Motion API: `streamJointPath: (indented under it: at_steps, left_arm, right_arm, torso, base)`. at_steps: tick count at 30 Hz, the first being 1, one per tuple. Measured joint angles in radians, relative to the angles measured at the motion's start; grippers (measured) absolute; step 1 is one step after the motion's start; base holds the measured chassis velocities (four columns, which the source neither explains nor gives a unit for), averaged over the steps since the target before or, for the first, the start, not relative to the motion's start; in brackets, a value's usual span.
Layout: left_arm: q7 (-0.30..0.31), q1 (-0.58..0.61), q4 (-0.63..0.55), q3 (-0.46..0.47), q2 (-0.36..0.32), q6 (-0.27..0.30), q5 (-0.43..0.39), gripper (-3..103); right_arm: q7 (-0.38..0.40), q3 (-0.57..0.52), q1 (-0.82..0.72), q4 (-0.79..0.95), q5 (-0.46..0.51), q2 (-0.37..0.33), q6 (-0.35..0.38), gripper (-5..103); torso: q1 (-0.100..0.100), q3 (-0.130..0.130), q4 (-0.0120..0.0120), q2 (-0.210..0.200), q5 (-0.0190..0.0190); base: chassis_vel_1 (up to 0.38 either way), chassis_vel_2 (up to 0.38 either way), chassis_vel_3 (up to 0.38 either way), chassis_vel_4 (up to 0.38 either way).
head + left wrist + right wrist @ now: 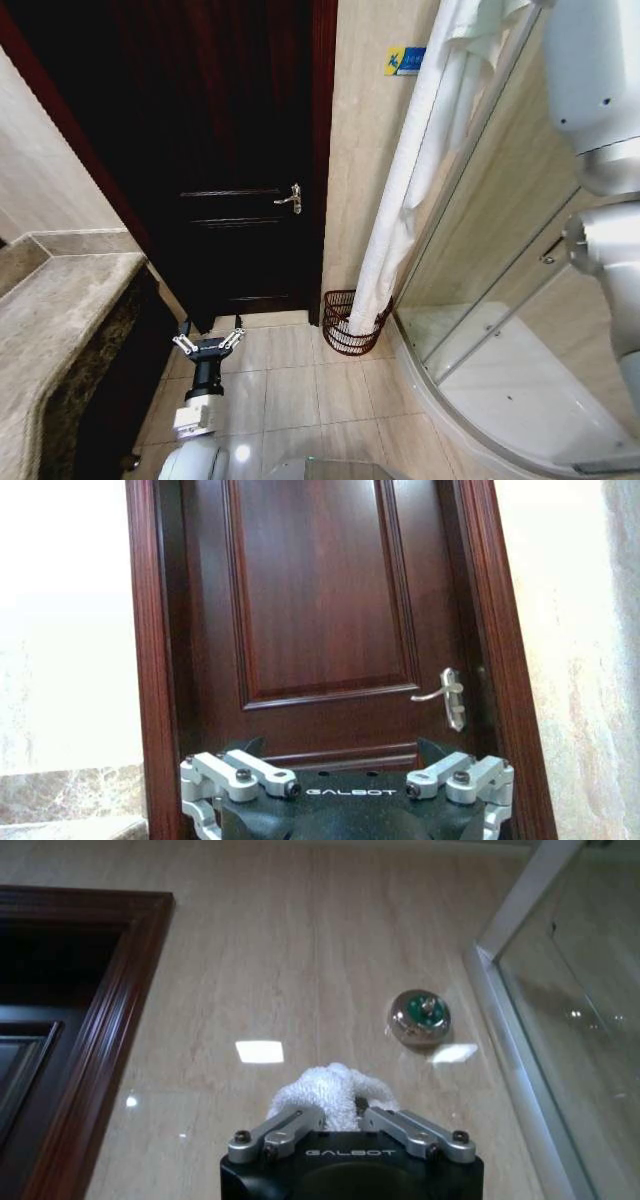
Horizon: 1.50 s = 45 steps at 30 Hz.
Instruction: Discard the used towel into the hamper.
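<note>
Right wrist view: my right gripper (345, 1129) is clamped on the towel (333, 1091) — its tail hangs well below the jaws into the hamper (352, 322). I'd lower first, then release. Left gripper (207, 343) — splayed, idle well above the floor.

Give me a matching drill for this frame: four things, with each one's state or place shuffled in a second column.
Things:
1. towel
2. hamper
3. left gripper
4. door handle

States or places:
A. well above the floor tiles, jaws open
B. silver, on the dark wooden door
C. white, hanging from the right gripper, lower end in the basket
D. on the floor by the shower glass

Pairs: 1-C, 2-D, 3-A, 4-B
</note>
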<state>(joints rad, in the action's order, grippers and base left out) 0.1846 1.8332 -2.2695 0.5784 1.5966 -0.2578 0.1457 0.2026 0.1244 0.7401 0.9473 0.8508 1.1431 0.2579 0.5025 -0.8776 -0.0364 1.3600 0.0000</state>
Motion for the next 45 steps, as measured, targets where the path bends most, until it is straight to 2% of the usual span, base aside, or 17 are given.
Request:
streamJointPath:
  at_steps: [22, 35, 40, 45]
  left_arm:
    - [0.0, 0.009, -0.01, -0.007, 0.011, -0.008, 0.018, 100]
    - [-0.002, 0.01, -0.01, -0.008, 0.011, -0.013, 0.025, 100]
    - [-0.002, 0.01, -0.01, -0.01, 0.011, -0.02, 0.026, 100]
    - [-0.002, 0.012, -0.009, -0.011, 0.011, -0.023, 0.027, 100]
  right_arm:
    - [0.011, 0.017, 0.012, 0.033, 0.041, -0.026, 0.016, 3]
    - [-0.001, 0.034, 0.087, -0.032, 0.038, -0.004, 0.017, 3]
    - [0.01, 0.034, 0.025, 0.011, 0.039, -0.017, 0.025, 3]
    - [0.027, 0.019, -0.057, 0.061, 0.038, -0.037, 0.025, 3]
  torso:
    - [0.001, 0.0, -0.0001, 0.0, 0.0]
    - [-0.001, 0.0, 0.0002, 0.0, -0.0002]
    - [0.0, 0.0, -0.0002, 0.0, 0.0006]
    - [0.0, 0.0, -0.0002, 0.0, -0.0002]
  base:
    - [-0.054, 0.055, 0.052, -0.055]
    - [-0.003, 0.008, 0.005, -0.005]
    - [0.0, 0.0, 0.0, 0.0]
    - [0.0, 0.0, 0.0, 0.0]
